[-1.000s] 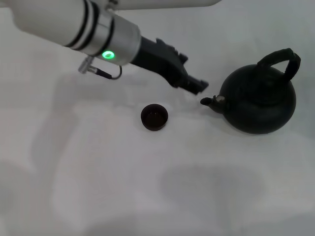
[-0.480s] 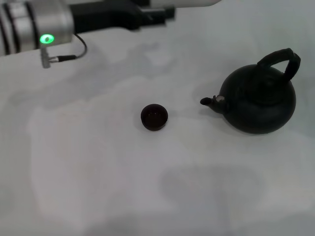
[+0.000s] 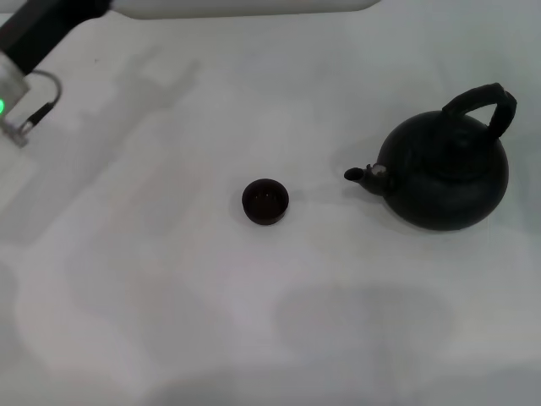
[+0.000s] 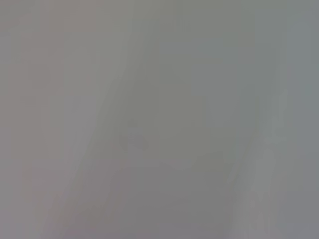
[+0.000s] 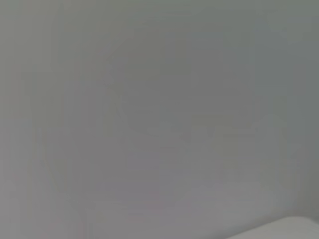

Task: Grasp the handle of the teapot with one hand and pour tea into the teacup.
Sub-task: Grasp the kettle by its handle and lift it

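The matte black teapot [image 3: 444, 173] stands upright on the white table at the right of the head view. Its arched handle [image 3: 475, 95] rises over the top, and its stubby spout [image 3: 359, 175] points left toward the teacup [image 3: 265, 201]. That small dark cup sits near the middle, a short gap from the spout. Nothing touches either one. Only the black body of my left gripper [image 3: 55, 30] and its silver wrist ring [image 3: 10, 80] show, in the far top left corner, well away from both. My right gripper is out of view. Both wrist views show blank grey surface, the right one also a pale edge at the bottom right.
The white tabletop [image 3: 169, 296] stretches all around the cup and teapot. A white bar [image 3: 245, 7] runs along the top edge of the head view.
My left arm has drawn back from beside the teapot's spout, up and to the left, until only its wrist shows in the corner. The teapot and teacup have not moved.
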